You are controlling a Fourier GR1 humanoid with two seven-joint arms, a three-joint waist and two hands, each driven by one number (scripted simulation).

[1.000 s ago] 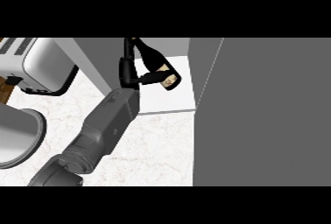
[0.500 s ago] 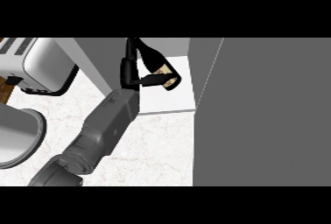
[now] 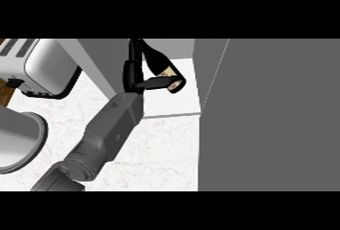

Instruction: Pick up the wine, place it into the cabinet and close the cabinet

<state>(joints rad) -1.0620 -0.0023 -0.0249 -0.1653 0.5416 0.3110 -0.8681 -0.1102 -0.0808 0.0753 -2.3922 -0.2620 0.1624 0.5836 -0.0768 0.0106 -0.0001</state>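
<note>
Head view. Item: wine bottle (image 3: 161, 68), dark with a tan label, lying tilted inside the open cabinet (image 3: 179, 101), above its white shelf floor. Beside it: one robot hand (image 3: 143, 80), black, fingers open at the bottle; which arm it belongs to cannot be told. Grey forearm (image 3: 109, 130) crosses the pale marbled surface (image 3: 159, 152). Cabinet door (image 3: 272, 117), grey, stands open at right. Toaster (image 3: 30, 65) at upper left; round grey container (image 3: 16, 141) at left edge.

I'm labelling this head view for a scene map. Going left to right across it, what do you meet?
Toaster → round grey container → grey forearm → robot hand open at the wine bottle → white cabinet shelf → grey cabinet door.
</note>
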